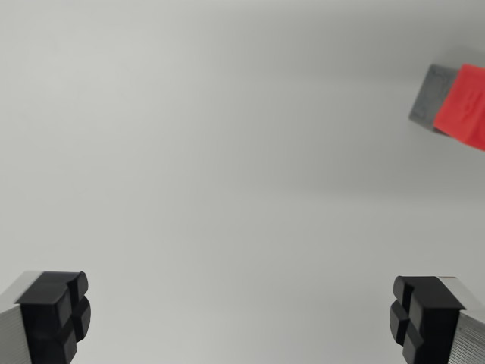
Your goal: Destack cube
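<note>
Red cube (464,106) tops grey cube (432,96) at the table's (227,152) far right; gripper (241,312) jaws wide apart, empty. Likely light, rigid; grip its flat sides.

Two cubes and one two-fingered gripper over a plain surface.

At the wrist view's right edge sit two cubes: one red cube (466,105) and one grey cube (430,94), touching each other, the red one partly cut off by the frame. Along the bottom edge are two black finger pads (54,312) belonging to a single gripper (239,318). One pale, bare surface (227,152) fills the rest.
</note>
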Controlling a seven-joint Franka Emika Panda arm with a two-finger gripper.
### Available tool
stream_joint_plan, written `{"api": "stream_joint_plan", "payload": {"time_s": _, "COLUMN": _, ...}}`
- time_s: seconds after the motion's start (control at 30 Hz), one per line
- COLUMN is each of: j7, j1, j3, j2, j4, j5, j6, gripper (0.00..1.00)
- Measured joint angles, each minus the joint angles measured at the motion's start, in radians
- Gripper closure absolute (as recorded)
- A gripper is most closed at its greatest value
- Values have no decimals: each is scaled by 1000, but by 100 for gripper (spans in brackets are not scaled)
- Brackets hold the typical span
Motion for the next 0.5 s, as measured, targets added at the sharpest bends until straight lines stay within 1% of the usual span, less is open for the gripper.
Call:
{"api": "stream_joint_plan", "payload": {"time_s": 0.17, "j7": 0, "j1": -3, "j3": -1, "j2": 2, "j4": -1, "j5": 0, "j6": 3, "gripper": 0}}
{"api": "stream_joint_plan", "payload": {"time_s": 0.5, "j7": -2, "j1": -14, "j3": -11, "j2": 14, "j4": -10, "j5": 0, "j6": 27, "gripper": 0}}
